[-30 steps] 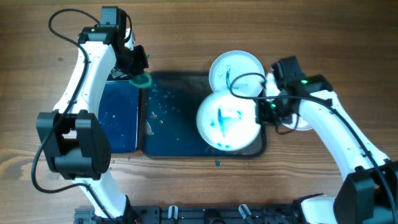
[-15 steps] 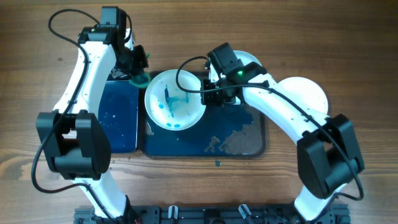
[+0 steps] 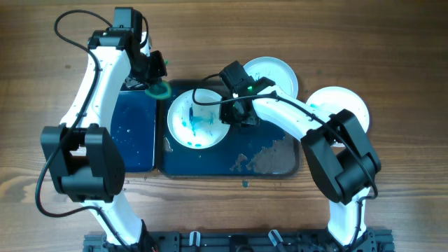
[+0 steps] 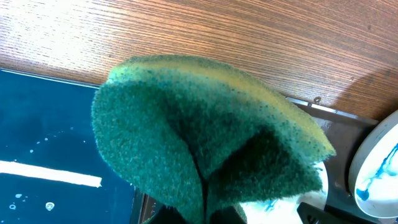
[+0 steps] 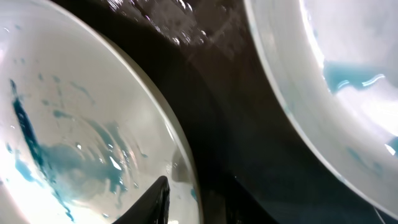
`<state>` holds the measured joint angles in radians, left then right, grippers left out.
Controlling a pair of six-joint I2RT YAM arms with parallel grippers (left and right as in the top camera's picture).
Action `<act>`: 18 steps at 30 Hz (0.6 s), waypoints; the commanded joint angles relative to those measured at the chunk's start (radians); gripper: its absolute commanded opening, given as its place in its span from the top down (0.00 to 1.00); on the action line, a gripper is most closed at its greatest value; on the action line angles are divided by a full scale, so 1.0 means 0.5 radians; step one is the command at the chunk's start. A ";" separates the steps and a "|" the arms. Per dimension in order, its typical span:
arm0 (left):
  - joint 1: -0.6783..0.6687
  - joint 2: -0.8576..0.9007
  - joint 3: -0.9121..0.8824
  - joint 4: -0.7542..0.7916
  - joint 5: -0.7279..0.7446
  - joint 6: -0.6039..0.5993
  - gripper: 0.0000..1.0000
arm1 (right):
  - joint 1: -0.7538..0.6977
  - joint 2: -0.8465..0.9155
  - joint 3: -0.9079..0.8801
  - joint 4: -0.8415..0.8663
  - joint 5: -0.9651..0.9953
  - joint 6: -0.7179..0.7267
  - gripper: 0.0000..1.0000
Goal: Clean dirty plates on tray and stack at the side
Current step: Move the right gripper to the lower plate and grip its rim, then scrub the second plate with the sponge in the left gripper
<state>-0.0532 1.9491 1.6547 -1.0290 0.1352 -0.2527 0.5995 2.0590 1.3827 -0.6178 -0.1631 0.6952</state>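
Observation:
A white plate smeared with teal sits over the left part of the large dark tray. My right gripper is opening at its right rim; the right wrist view shows one finger above and one below the rim of this plate. A second smeared plate lies at the tray's far edge and also shows in the right wrist view. A third plate lies on the table right of the tray. My left gripper is shut on a green sponge, just beyond the first plate's far left edge.
A smaller blue tray with water drops lies left of the large tray. A greyish wet smear covers the large tray's right part. A small speck lies on the wooden table in front of the tray.
My right gripper has carried the smeared plate from the tray's right side to its left part, uncovering the third plate on the table. The left arm has not moved.

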 commanded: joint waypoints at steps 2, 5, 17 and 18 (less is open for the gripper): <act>-0.003 -0.048 0.031 0.007 -0.005 -0.034 0.96 | -0.016 0.083 0.036 0.105 0.053 0.022 0.66; -0.003 -0.048 0.031 0.007 -0.005 -0.034 0.96 | -0.016 0.124 0.036 0.182 0.092 0.031 0.79; -0.111 -0.042 -0.063 0.002 -0.005 -0.034 0.96 | -0.037 0.129 0.036 0.110 -0.036 0.082 0.96; -0.127 -0.042 -0.097 0.014 -0.005 -0.034 0.96 | -0.037 0.129 0.036 0.107 -0.040 0.082 0.96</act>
<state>-0.0906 1.9491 1.6455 -1.0279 0.1349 -0.2531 0.5858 2.0842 1.3922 -0.5461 -0.1795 0.7212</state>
